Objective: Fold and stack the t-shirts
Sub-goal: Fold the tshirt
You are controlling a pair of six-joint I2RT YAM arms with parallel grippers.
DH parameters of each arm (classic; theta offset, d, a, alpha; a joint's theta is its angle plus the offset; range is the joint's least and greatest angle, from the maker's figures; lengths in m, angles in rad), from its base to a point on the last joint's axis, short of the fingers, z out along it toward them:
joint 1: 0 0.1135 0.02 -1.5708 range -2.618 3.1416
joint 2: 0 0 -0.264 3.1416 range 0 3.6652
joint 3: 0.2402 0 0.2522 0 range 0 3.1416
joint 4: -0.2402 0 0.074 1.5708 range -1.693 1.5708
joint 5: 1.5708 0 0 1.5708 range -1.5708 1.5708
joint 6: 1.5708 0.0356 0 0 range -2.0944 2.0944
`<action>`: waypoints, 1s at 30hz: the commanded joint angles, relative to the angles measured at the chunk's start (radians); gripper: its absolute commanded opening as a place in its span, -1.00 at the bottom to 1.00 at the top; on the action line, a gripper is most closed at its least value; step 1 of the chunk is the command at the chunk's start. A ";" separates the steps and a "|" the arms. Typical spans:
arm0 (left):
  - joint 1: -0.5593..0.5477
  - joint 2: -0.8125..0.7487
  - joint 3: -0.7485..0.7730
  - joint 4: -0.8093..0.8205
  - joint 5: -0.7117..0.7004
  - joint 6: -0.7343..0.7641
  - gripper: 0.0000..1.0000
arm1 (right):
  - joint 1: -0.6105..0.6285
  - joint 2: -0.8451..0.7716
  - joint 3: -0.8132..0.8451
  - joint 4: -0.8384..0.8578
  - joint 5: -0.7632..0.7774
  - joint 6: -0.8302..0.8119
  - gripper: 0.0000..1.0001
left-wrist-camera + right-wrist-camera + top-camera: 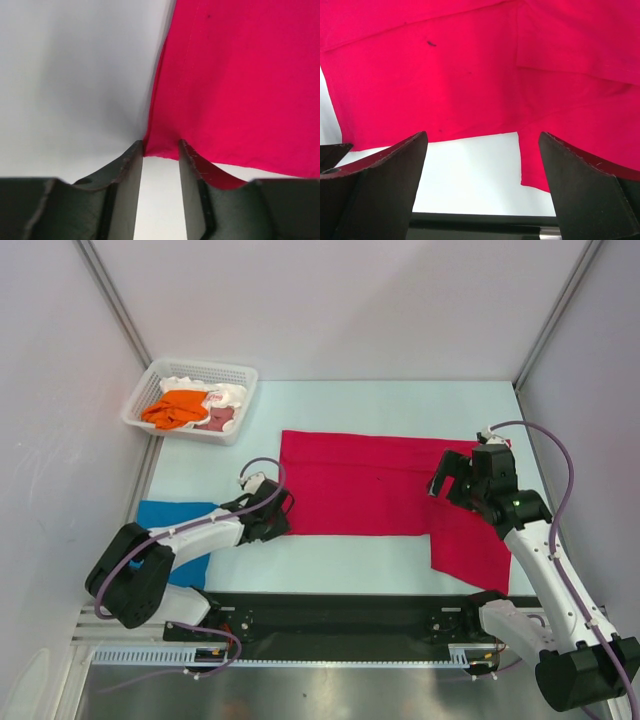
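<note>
The large crimson-red t-shirt (380, 490) lies spread flat mid-table, with one part (470, 550) reaching toward the near right. My left gripper (280, 512) is low at its near-left corner. In the left wrist view the jaws (161, 147) stand narrowly apart, with the red corner (162, 150) between the fingertips and bare table showing in the gap. My right gripper (450, 480) hovers wide open and empty over the shirt's right side; its view shows the red cloth (470, 75) and its near edge. The folded blue t-shirt (170, 525) lies at the near left, partly under my left arm.
A white lattice basket (150, 390) at the back left holds orange (175, 408), dusty-pink (220, 420) and white (228, 395) shirts. A black strip (340, 615) runs along the near table edge. Grey walls close in both sides and the back.
</note>
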 commanded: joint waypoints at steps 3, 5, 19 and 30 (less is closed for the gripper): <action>-0.007 0.046 0.003 0.016 -0.018 0.008 -0.36 | -0.012 0.002 -0.014 -0.015 0.035 0.023 0.99; -0.007 0.043 -0.001 0.035 -0.018 0.029 -0.55 | -0.032 0.009 -0.020 -0.050 0.054 0.061 1.00; -0.009 -0.066 -0.008 0.107 0.014 0.172 -0.99 | -0.527 0.033 -0.166 -0.093 -0.007 0.190 0.55; -0.007 -0.113 0.022 0.163 0.095 0.173 -0.99 | -0.770 0.053 -0.319 -0.038 0.111 0.351 0.09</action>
